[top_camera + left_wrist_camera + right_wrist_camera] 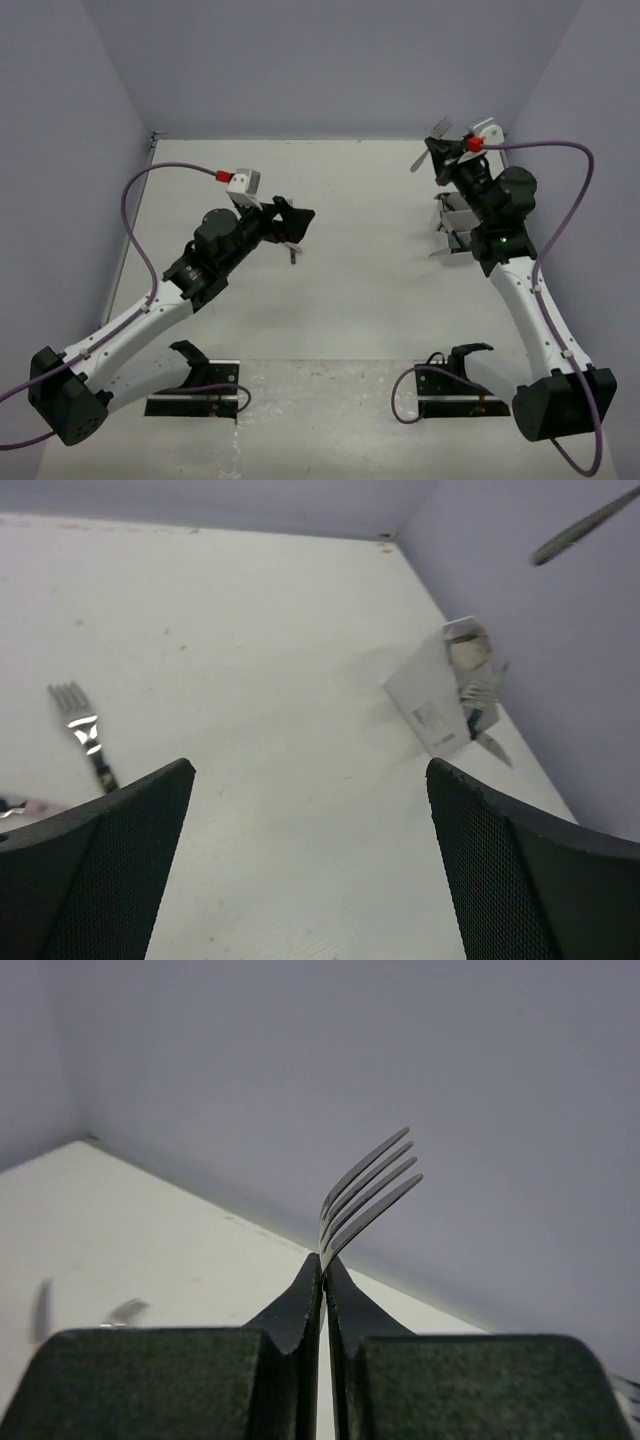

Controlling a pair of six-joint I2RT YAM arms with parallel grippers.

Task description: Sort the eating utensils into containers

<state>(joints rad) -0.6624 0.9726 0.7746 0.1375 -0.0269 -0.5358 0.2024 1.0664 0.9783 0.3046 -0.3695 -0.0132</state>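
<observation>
My right gripper (444, 150) is shut on a metal fork (438, 132) and holds it high near the back right, tines up. In the right wrist view the fingers (300, 1305) pinch the fork (368, 1195) just below its tines. The white containers (455, 216) sit under the right arm, partly hidden, with utensils sticking out; they also show in the left wrist view (430, 695). My left gripper (291, 224) is open and empty above mid-table (310, 880). A dark-handled fork (82, 732) lies on the table beneath it, beside a pink handle (35, 808).
The purple walls close in at the back and sides. The held fork's handle (585, 525) shows in the air at the upper right of the left wrist view. Two black stands (195, 395) (460, 400) sit at the near edge.
</observation>
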